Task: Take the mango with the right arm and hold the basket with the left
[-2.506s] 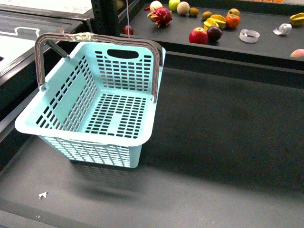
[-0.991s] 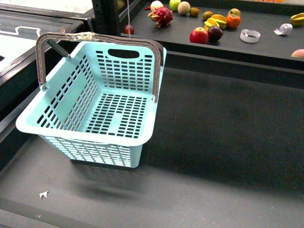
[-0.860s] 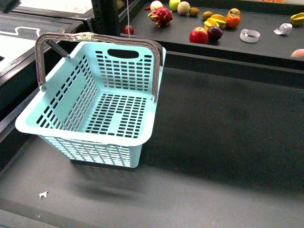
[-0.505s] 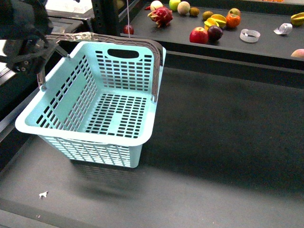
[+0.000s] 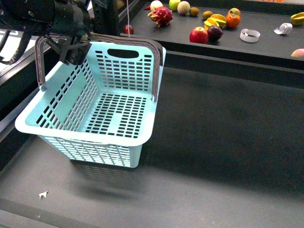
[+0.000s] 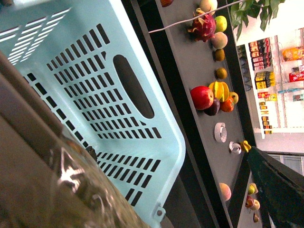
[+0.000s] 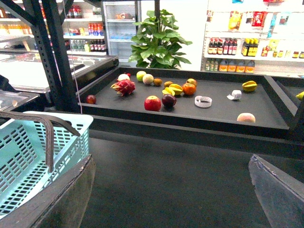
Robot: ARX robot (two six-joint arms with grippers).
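The mint-blue basket [image 5: 121, 107] stands on the dark table at the left, and its wall fills the left wrist view [image 6: 95, 71]. My black left arm reaches in from the upper left. Its gripper [image 5: 72, 49] is open at the taped grey-brown handle [image 5: 40, 57], which looms blurred beside the jaws in the left wrist view [image 6: 52, 180]. The mango [image 7: 246, 117], a smooth pale orange oval, lies on the raised shelf at the far right [image 5: 298, 53]. My right gripper [image 7: 171, 199] is open and empty above the dark table, far from the shelf. It is out of the front view.
The raised shelf [image 5: 266, 45] behind the table holds a dragon fruit [image 5: 161, 15], a red apple [image 5: 198, 35], a round orange [image 5: 232, 20], yellow curved pieces [image 5: 216, 20] and tape rolls [image 5: 249, 35]. A shelf lip [image 5: 228, 64] separates it from the table. A counter stands left.
My left arm has come into the front view from the upper left and moved right to the basket's taped handle. The basket has stayed put.
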